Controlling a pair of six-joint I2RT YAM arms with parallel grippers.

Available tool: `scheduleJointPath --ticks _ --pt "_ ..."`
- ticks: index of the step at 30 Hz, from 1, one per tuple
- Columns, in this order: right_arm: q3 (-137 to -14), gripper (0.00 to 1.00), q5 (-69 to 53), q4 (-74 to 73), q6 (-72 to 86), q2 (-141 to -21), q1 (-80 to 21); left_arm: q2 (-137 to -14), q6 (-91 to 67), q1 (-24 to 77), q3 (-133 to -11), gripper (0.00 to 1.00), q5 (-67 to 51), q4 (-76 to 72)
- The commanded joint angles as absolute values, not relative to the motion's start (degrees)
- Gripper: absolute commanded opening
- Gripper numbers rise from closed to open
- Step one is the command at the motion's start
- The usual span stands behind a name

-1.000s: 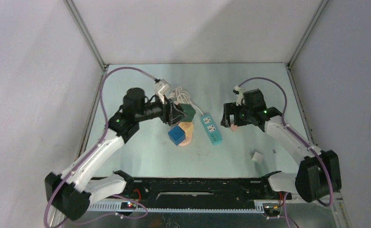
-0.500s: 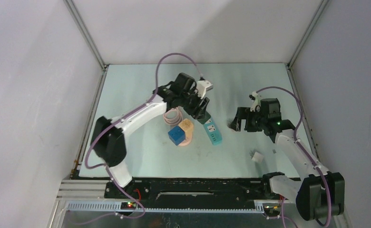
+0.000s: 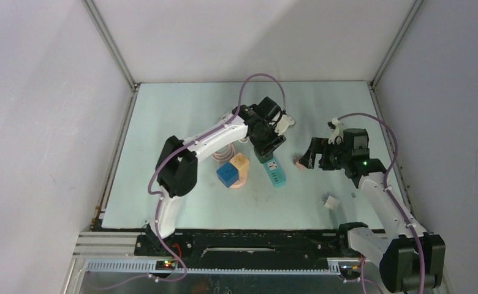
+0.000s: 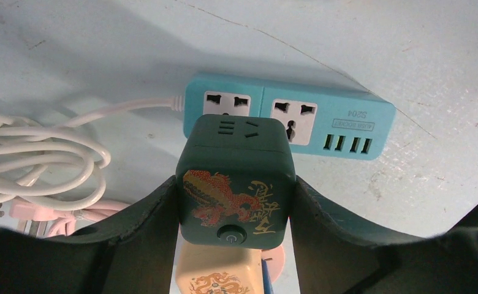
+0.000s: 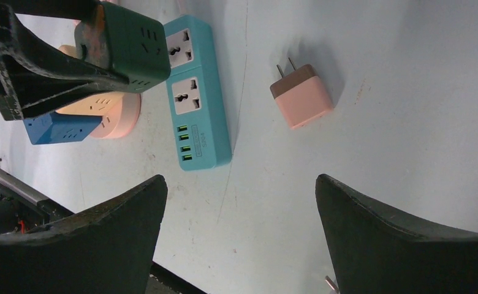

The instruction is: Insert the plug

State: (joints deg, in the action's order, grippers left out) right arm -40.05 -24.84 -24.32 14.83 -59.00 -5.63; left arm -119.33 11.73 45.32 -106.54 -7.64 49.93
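left gripper (image 4: 235,187) clamped, right gripper (image 5: 239,184) agape

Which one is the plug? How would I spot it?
Look for the long teal power strip. Right of it, alone on the table, lies the plug. Unlike its neighbours, it is a small pink block with a brown end and two metal prongs.

Cubes: blue plastic cube socket (image 3: 227,174) touching cream plastic cube socket (image 3: 241,162)
Block: small white block (image 3: 331,203) alone on pale green worktop (image 3: 181,116)
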Motion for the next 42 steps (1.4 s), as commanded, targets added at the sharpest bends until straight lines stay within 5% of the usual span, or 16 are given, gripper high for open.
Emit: scheduleJointPath --ticks 1,42 --pt "-40.08 0.93 -26.13 -22.8 14.46 -57.83 -5.18 -119.12 14.82 45.58 -110.58 0.0 -5.91 51.22" --pt "-40.06 0.93 -26.11 -23.06 13.83 -57.46 -4.86 -124.38 14.84 47.24 -113.82 0.0 -4.75 51.19"
